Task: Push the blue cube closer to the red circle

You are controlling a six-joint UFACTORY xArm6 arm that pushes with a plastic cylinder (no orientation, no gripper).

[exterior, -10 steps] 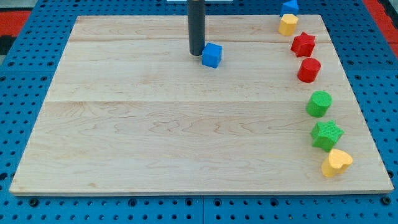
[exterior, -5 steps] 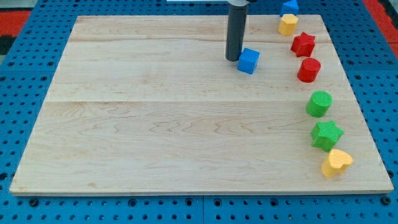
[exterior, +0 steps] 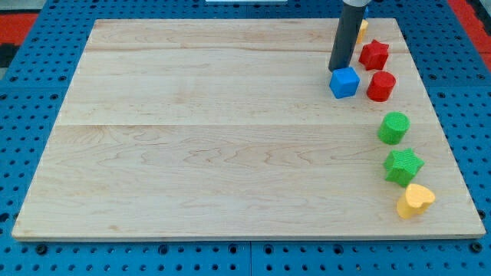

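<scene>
The wooden board lies on a blue perforated table. The rod stands nearly upright, entering from the view's top at upper right. It carries no fingers and holds nothing. My tip sits at the upper-left edge of the blue cube, touching or just beside it. The red circle stands just beside the cube, toward the view's right, with a narrow gap. The red star lies above the circle.
</scene>
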